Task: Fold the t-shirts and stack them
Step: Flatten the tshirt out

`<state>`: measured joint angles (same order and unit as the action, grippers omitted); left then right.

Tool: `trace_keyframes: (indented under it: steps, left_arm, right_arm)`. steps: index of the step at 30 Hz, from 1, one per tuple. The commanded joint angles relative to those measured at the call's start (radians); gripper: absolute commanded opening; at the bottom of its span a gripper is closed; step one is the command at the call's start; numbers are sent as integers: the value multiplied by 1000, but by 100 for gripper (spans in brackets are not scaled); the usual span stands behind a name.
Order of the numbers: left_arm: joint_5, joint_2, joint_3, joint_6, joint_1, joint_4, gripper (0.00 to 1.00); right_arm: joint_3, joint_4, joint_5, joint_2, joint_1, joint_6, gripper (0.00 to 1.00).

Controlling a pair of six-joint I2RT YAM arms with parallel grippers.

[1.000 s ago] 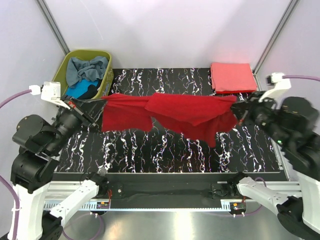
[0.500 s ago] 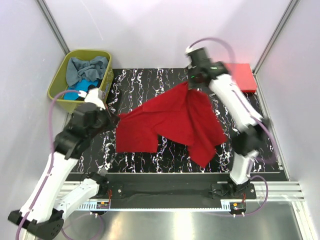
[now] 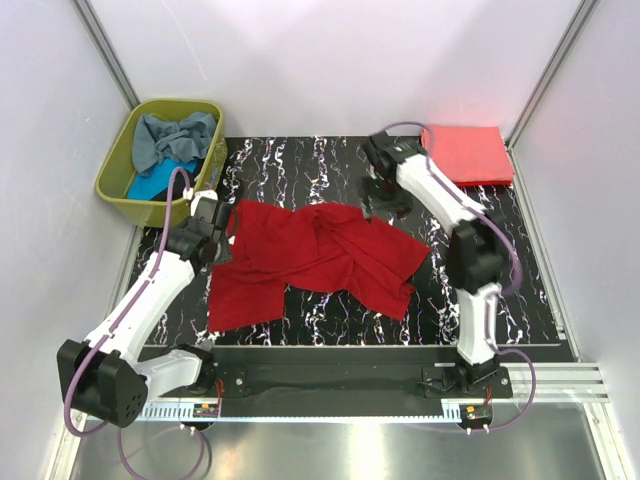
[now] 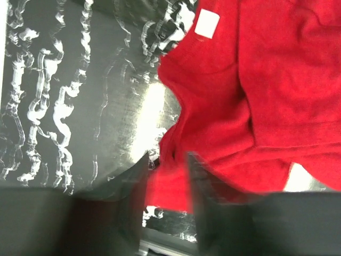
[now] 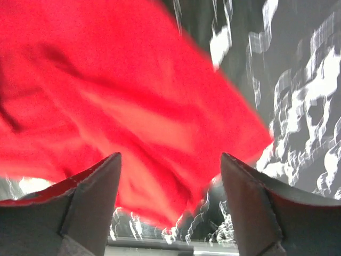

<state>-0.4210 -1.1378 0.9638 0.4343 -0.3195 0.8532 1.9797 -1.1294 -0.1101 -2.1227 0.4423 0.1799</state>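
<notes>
The large dark red t-shirt [image 3: 320, 255] lies spread but rumpled on the black marbled table [image 3: 300, 165]. My left gripper [image 3: 222, 238] is low at its left edge. In the left wrist view the left gripper [image 4: 168, 160] is open, and a fold of the red shirt [image 4: 256, 80] lies loose between the fingers. My right gripper [image 3: 384, 200] hovers over the shirt's back right edge. In its own view the right gripper [image 5: 170, 157] is wide open above the blurred red cloth [image 5: 106, 80]. The coral-pink t-shirt [image 3: 467, 153] lies folded at the back right.
An olive-green basket [image 3: 118, 160] at the back left holds a grey-blue shirt [image 3: 165, 137], a turquoise one [image 3: 152, 184] and a bit of black cloth. White walls and metal posts close in the table on three sides. A white label [image 4: 206, 24] shows inside the red shirt's collar.
A second ago both grippers held the red shirt stretched in the air. The arms swung it down onto the table, and both grippers have opened and let it go.
</notes>
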Motion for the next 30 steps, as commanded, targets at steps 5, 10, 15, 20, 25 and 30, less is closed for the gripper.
trace_keyframes:
  steps: [5, 10, 15, 20, 25, 30]
  left_arm:
    - [19, 76, 72, -11, 3, 52, 68]
    - [220, 119, 21, 40, -16, 37, 66]
    - [412, 104, -60, 90, -73, -60, 62]
    - [398, 141, -80, 147, -90, -45, 61]
    - [376, 167, -83, 149, -90, -8, 61]
    - [381, 135, -59, 129, -89, 3, 59]
  right_arm:
    - [-572, 135, 183, 493, -8, 110, 84]
    - [-893, 310, 299, 616, -8, 220, 81]
    - [-938, 385, 310, 549, -8, 236, 67]
    - [-915, 379, 189, 485, -20, 225, 61]
    - [-877, 375, 122, 443, -120, 213, 33]
    - [-745, 362, 107, 376, -229, 145, 32]
